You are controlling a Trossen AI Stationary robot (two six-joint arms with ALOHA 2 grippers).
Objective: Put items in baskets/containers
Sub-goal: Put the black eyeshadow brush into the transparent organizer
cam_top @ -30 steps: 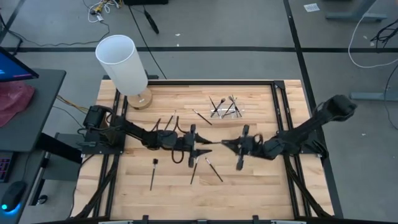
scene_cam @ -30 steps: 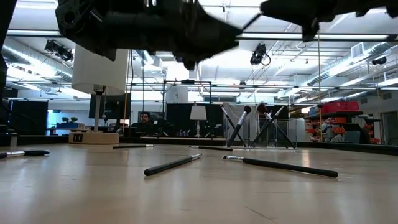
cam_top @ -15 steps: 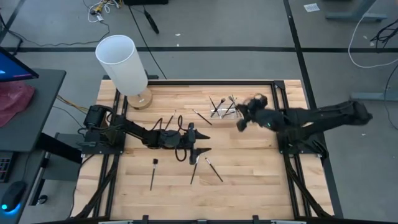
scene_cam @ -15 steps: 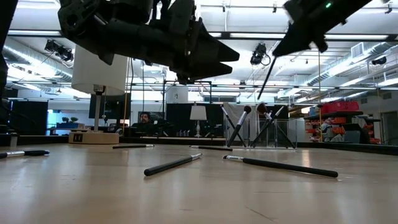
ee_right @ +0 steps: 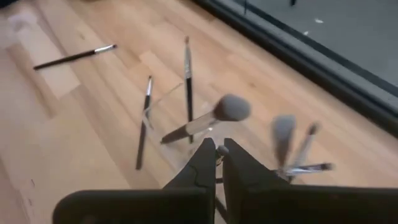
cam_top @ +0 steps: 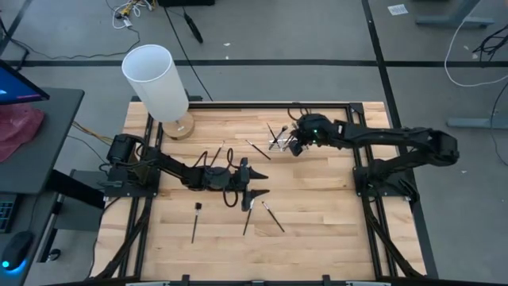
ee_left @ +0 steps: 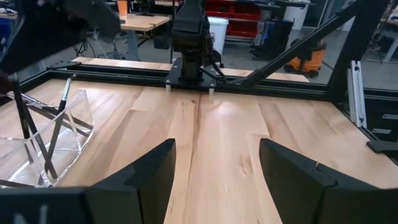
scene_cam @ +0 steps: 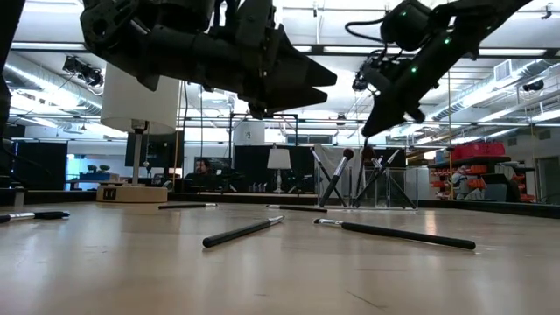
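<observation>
My right gripper (cam_top: 294,144) hangs over the clear plastic holder (cam_top: 286,140) at the table's far middle, shut on a thin makeup brush. The holder (ee_right: 163,106) has several brushes (scene_cam: 336,173) leaning in it, tips up. My left gripper (cam_top: 255,184) is open and empty above the table's middle, its fingers wide apart (ee_left: 214,168). Loose brushes lie flat on the wood: one at the near left (cam_top: 194,222), two near the middle (cam_top: 248,216) (cam_top: 274,216), and others farther back (cam_top: 258,149) (cam_top: 214,153). My right gripper pinches a thin brush between its two fingers; only a small light bit of it (ee_right: 220,149) shows between the fingertips. The fingers slant down from the table's right, over the holder. The fingers hide the rest of the brush, so I cannot tell which part they hold.
A tall white cylinder (cam_top: 155,79) on a round wooden base (cam_top: 179,127) stands at the far left corner. Black frame rails (cam_top: 349,107) border the table. Bare wood lies at the near right (cam_top: 317,222). A person (scene_cam: 203,166) shows far off in the room.
My right gripper has drawn away from my left gripper at the table's middle with a thin brush, gone toward the far edge and come over the holder, tipping its fingers down. My left gripper has opened and stayed at the middle.
</observation>
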